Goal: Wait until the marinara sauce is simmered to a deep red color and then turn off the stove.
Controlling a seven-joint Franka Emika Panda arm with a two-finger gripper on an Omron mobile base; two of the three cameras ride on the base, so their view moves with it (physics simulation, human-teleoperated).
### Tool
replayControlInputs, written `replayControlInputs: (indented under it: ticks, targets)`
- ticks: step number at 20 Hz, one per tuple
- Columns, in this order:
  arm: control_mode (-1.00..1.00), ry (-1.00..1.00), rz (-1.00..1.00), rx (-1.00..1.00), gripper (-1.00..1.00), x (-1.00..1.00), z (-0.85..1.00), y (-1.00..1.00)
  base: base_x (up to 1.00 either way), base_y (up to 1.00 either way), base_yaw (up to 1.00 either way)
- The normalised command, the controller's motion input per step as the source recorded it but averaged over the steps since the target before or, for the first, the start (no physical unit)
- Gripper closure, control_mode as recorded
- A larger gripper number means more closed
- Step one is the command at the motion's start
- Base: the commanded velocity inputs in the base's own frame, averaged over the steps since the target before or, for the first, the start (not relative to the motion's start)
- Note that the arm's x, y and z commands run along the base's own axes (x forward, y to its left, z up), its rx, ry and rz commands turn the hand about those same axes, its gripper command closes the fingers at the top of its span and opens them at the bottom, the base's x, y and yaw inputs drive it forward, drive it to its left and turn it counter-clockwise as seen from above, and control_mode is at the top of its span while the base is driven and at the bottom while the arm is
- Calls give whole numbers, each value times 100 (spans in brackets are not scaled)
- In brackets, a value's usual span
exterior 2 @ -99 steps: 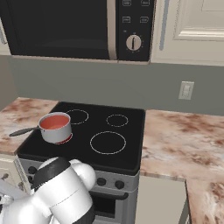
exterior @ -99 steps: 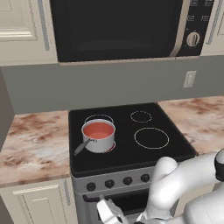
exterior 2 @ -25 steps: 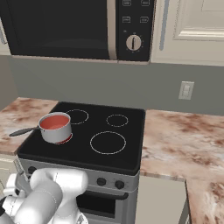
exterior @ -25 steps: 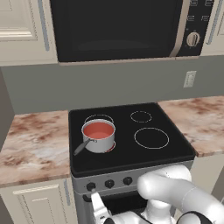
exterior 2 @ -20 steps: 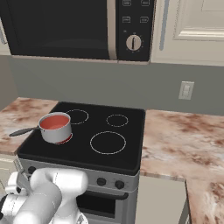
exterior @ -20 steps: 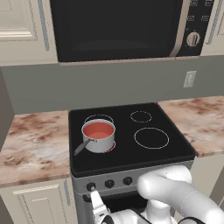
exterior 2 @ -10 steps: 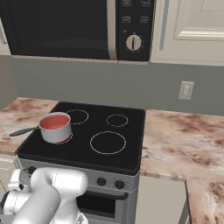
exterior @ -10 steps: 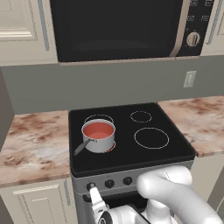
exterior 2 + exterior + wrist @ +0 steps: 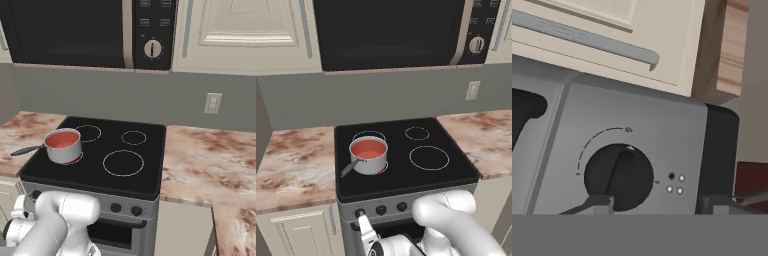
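Sauce (image 9: pixel 368 148), smooth and opaque orange-red, sat in the steel saucepan (image 9: pixel 368 157) with the long grey handle on the front-left ring of the black glass-topped stove (image 9: pixel 406 170). Below it, on the silver front panel, the leftmost small black round knob (image 9: pixel 618 176) was the likely target, since it probably governs that burner. The white arm's two-finger gripper (image 9: pixel 362 220) reached up to that knob, fingertips (image 9: pixel 600 202) low at its rim; whether the jaws had closed on it I could not tell.
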Motion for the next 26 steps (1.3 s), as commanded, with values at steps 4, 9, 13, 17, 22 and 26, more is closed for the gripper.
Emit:
replayControlInputs:
  ticks: [4, 9, 13, 17, 22, 26]
  targets:
    - [-100, 0, 0, 0, -100, 15, -2, 24, 0, 0, 0]
    - [-100, 0, 0, 0, -100, 2, 0, 18, 0, 0, 0]
    - [-100, 0, 0, 0, -100, 0, 0, 1, 0, 0, 0]
    - [-100, 0, -2, 0, -100, 14, 0, 41, 0, 0, 0]
    - [-100, 1, -7, 0, -100, 13, 0, 52, 0, 0, 0]
    - [-100, 2, -8, 0, -100, 4, 5, 48, 0, 0, 0]
